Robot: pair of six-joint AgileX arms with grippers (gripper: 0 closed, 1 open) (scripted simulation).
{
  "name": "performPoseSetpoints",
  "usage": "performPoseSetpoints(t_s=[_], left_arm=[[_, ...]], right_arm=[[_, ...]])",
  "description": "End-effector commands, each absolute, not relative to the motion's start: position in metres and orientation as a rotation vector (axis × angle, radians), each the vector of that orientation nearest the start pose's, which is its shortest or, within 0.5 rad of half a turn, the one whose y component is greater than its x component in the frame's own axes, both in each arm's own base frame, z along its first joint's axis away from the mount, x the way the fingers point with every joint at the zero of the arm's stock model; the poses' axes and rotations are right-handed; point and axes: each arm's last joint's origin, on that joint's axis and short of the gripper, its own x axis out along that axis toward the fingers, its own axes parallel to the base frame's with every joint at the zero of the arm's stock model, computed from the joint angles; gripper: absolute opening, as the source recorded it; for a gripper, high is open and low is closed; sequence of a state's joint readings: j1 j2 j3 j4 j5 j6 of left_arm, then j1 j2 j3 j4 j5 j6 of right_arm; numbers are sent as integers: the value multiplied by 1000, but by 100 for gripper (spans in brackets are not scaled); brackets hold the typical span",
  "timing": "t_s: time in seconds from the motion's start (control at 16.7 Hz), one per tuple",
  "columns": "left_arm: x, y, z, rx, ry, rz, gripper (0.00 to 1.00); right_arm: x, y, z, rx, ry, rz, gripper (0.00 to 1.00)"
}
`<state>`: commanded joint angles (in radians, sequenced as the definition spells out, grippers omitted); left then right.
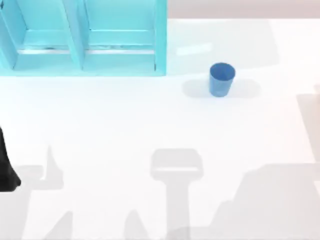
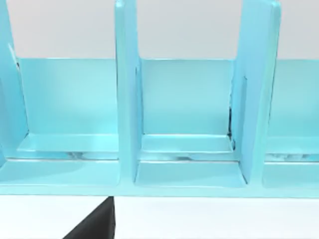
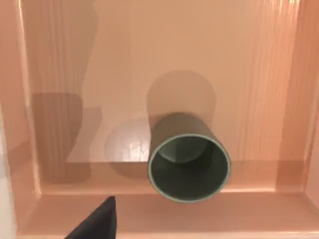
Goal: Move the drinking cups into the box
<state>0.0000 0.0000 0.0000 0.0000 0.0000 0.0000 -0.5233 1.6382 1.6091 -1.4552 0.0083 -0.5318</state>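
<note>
Where you look down from the top view, entries run from largest to smallest:
Table [image 1: 125, 125]: white; carries the rack and the blue cup.
Rack [image 1: 80, 50]: turquoise, divided into bays, at the table's far left; your left wrist view faces its partitions [image 2: 127, 99].
Box [image 3: 75, 74]: orange-tan, seen from your right wrist view; walls rise on all sides.
Olive cup [image 3: 188, 159]: upright on the box floor, its dark mouth toward the camera.
Blue cup [image 1: 221, 79]: upright on the table, right of the rack, apart from it.
Left arm [image 1: 6, 165]: dark, at the left edge; claw state cannot be told.
Right claw: over the box; state cannot be told.
</note>
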Motion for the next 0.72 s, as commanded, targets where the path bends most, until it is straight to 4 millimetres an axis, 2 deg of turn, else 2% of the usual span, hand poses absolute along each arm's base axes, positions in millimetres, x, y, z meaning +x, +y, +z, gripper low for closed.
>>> performPoseSetpoints(t_s=[0.12,0.18,0.36,0.54,0.72], left_arm=[[106,-1,160,0,0,0,100],[106,-1,160,0,0,0,100],[106,-1,160,0,0,0,100],[106,-1,160,0,0,0,100],[106,-1,160,0,0,0,100]], right_arm=[[303,-122,316,-60,1498,-21,100],[327,-103,314,-67,1492,-16,100],[390,-26,304,-86,1462,3,100],[431,47,283,-73,1437,2,100],[454,112,261,-45,1405,1,100]])
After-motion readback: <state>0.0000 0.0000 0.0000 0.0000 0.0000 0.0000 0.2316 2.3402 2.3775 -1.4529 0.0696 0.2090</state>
